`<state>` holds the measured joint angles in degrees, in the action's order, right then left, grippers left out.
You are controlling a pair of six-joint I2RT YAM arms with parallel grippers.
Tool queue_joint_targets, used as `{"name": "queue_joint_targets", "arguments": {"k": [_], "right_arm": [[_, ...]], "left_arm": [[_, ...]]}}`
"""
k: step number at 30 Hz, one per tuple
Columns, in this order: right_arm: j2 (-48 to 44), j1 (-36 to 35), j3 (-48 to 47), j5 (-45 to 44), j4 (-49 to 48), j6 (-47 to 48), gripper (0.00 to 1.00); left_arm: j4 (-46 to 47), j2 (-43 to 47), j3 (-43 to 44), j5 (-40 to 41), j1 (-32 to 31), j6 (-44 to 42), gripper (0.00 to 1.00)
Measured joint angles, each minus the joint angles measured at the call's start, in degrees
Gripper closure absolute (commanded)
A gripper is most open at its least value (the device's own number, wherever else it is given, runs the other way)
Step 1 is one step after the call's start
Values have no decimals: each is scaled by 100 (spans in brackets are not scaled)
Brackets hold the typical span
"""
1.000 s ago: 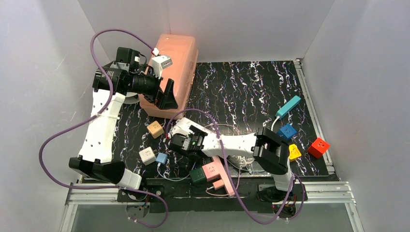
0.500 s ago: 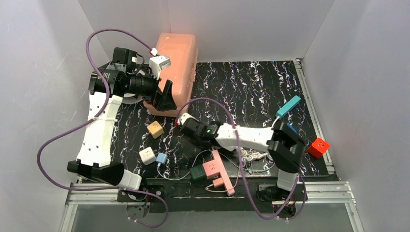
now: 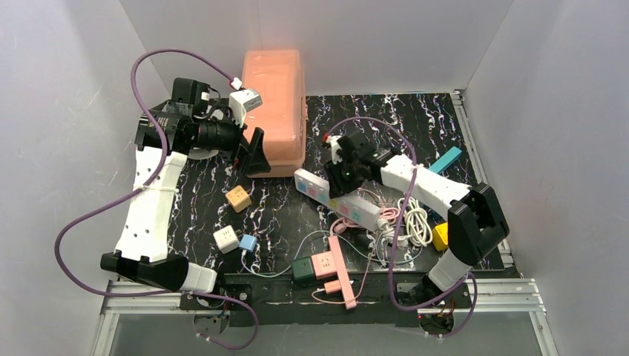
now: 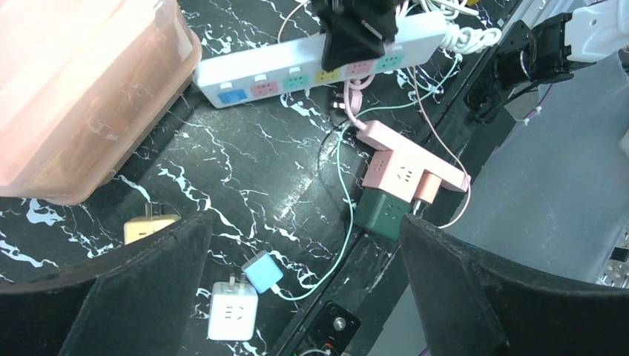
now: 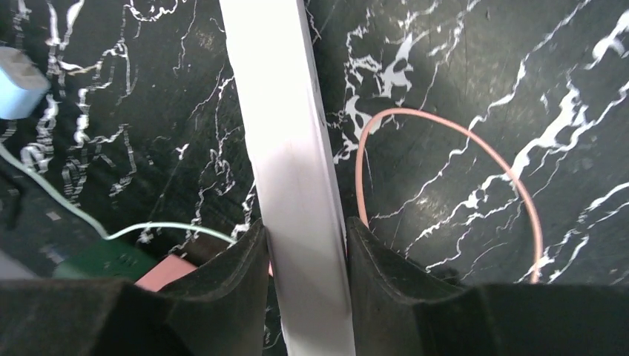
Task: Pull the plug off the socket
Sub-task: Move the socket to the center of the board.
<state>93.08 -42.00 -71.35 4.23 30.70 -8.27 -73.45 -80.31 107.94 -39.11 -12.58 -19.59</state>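
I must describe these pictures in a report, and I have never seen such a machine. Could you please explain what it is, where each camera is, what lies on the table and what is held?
The machine is two robot arms, a left arm and a right arm, bolted at the table's near edge. One picture looks down from above and behind them; the other two come from a camera on each wrist. The left end effector is open and holds nothing, near a pink box. The right end effector is clamped on a white power strip. On the black table also lie a tan adapter, a white adapter, a blue adapter, a green adapter and a coiled white cable.
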Motion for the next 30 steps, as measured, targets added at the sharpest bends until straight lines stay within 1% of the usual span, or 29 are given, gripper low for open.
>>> {"name": "queue_joint_targets", "arguments": {"k": [2, 3, 7, 10, 19, 25, 28, 29, 30], "right_arm": [[22, 372, 0, 505, 118, -175, 99], [31, 525, 0, 610, 131, -273, 99], [175, 1340, 0, 474, -205, -874, 99], [280, 1770, -2, 385, -382, -1191, 99], [807, 2404, -129, 575, -761, -1797, 99], [1084, 2850, -505, 79, -590, -2092, 99], [1180, 2951, -828, -435, -278, -2164, 99], [1204, 2968, -938, -621, -170, -2166, 92], [1233, 2994, -1062, -809, -35, -2173, 81]], "left_arm": [[15, 7, -66, -11, -2, -35, 2], [13, 7, -76, -22, -2, -46, 2], [63, 57, -146, -57, 0, -122, 2], [101, 144, -254, -79, 0, -166, 2], [138, 223, -358, -151, 0, -254, 2], [153, 254, -439, -162, 0, -299, 2], [149, 254, -442, -160, 0, -337, 2], [149, 254, -442, -160, 0, -343, 2], [149, 254, -442, -160, -2, -354, 2]]}}
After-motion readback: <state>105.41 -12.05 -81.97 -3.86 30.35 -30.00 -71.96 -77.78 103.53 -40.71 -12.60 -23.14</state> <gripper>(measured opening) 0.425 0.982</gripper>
